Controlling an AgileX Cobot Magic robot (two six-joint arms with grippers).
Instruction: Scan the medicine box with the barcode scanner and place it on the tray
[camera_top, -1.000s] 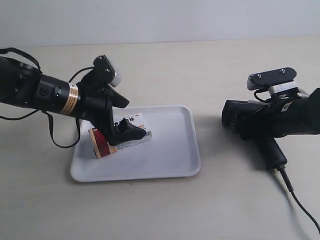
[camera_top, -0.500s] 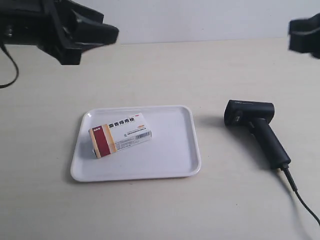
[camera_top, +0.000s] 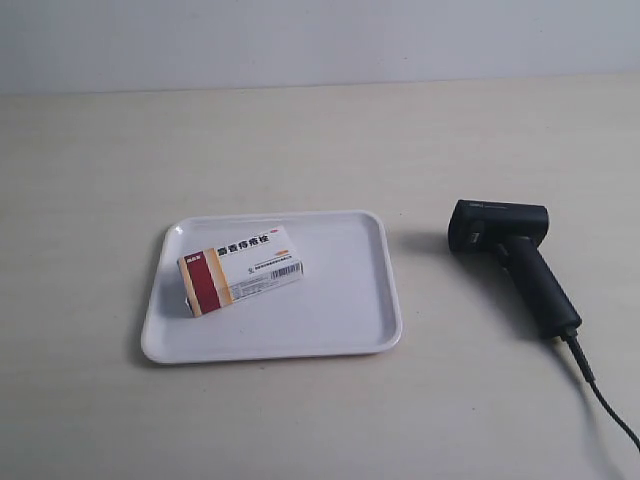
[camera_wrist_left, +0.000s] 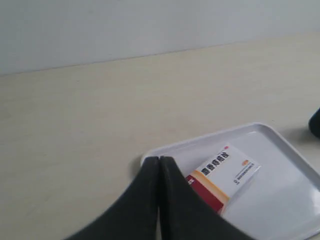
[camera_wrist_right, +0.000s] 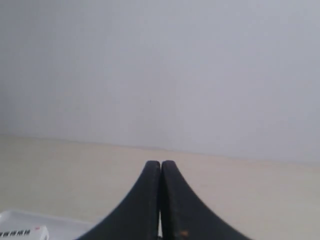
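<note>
1. Exterior view: the small white cardboard medicine box with a dark red and orange band at one end (camera_top: 241, 269) is seen lying flat inside the flat white plastic tray with rounded corners and a low rim (camera_top: 350, 330), in the half of the tray farther from the scanner, set at a slant to the rim.
2. The black pistol-shaped barcode scanner with a boxy head and a trailing black cable (camera_top: 515, 262) is seen lying on the beige table (camera_top: 320, 140), well apart from the tray, beside the tray's edge farthest from the box.
3. No arm is visible in the exterior view.
4. In the left wrist view the left gripper (camera_wrist_left: 159, 162) is shown with its fingers pressed together and holding nothing, above the tray's corner nearest the box's banded end.
5. In the right wrist view the right gripper (camera_wrist_right: 160, 164) is likewise closed and empty.
6. The box is judged light, stiff but crushable, and fairly smooth; a gentle grip across its two long sides, near the middle, is advised.
</note>
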